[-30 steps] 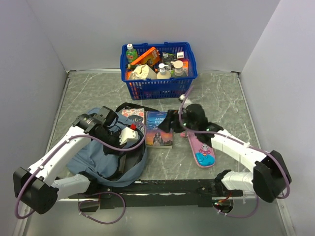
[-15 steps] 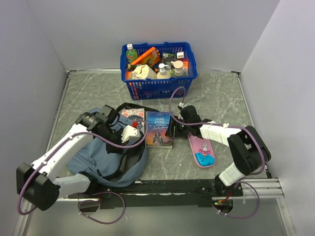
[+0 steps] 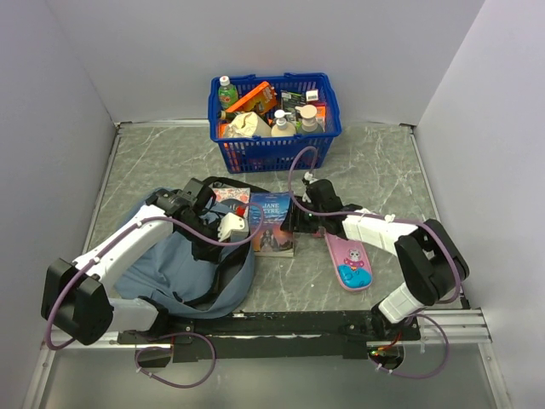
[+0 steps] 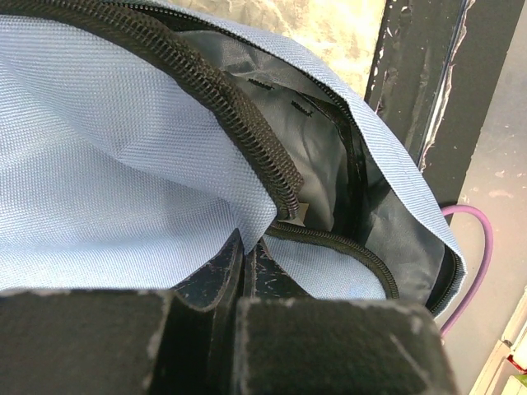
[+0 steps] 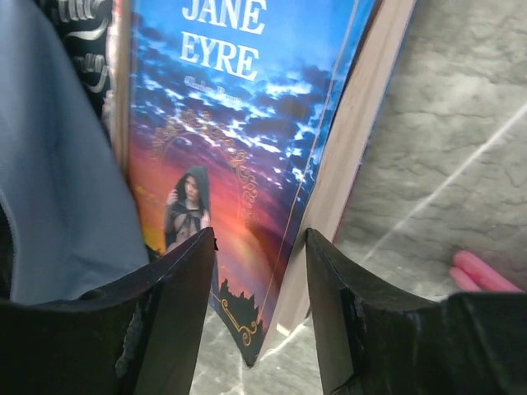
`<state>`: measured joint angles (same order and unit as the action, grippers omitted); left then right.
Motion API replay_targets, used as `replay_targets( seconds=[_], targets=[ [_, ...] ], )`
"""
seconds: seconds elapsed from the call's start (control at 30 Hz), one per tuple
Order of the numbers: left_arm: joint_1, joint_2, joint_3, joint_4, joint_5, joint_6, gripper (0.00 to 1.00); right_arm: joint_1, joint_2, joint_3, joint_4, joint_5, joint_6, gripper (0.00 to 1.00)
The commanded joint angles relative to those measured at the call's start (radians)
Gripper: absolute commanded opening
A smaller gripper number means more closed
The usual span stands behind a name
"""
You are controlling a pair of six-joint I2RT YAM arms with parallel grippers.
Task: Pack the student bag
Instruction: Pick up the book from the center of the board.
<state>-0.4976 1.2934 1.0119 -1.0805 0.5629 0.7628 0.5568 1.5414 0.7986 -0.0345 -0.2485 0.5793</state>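
The student bag [image 3: 167, 266] lies at the near left, a soft grey-blue backpack with its dark zip open. My left gripper [image 3: 232, 230] is shut on the bag's fabric edge [image 4: 99, 164] beside the zip and holds the mouth open; the grey lining [image 4: 321, 156] shows inside. A "Jane Eyre" book [image 3: 274, 223] lies right of the bag. My right gripper [image 3: 298, 223] is open, its jaws standing on either side of the book's near corner [image 5: 247, 329]. The left finger is over the cover and the right finger by the page edge.
A second book [image 3: 228, 198] lies partly under the bag's flap. A pink pencil case [image 3: 349, 260] rests right of the Jane Eyre book. A blue basket [image 3: 332, 106] full of bottles and packets stands at the back. A black rail [image 3: 281, 324] runs along the near edge.
My right gripper moved down to the book's edge and its jaws narrowed. My left gripper shifted the bag's edge slightly to the right, toward the book.
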Motion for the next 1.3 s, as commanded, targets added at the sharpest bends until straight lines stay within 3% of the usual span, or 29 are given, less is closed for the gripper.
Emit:
replay_targets(
  seconds=[0.0,0.23,0.8,0.9,1.03,1.1,1.27],
  targets=[
    [0.004,-0.029,-0.006,0.047,0.029,0.009,0.01,0.052,-0.089,0.088,0.039,-0.018,0.033,0.55],
    [0.005,-0.031,0.004,0.037,0.041,0.013,0.01,0.084,-0.106,0.105,0.021,-0.005,0.047,0.55],
    [0.005,-0.063,0.028,0.01,0.069,0.007,0.01,0.084,0.086,0.048,0.03,-0.021,0.062,0.53],
    [0.005,-0.066,0.03,0.011,0.072,0.003,0.01,0.083,0.074,0.028,0.056,-0.015,0.076,0.39],
    [0.004,-0.065,0.04,0.005,0.072,-0.002,0.01,0.083,0.013,0.017,0.054,0.008,0.083,0.08],
    [0.005,-0.065,0.056,-0.001,0.072,-0.002,0.01,0.083,-0.015,0.021,0.042,0.012,0.082,0.0],
    [0.005,-0.085,0.093,0.019,0.058,-0.043,0.01,0.063,-0.125,0.017,0.061,-0.029,0.108,0.0]
  ],
)
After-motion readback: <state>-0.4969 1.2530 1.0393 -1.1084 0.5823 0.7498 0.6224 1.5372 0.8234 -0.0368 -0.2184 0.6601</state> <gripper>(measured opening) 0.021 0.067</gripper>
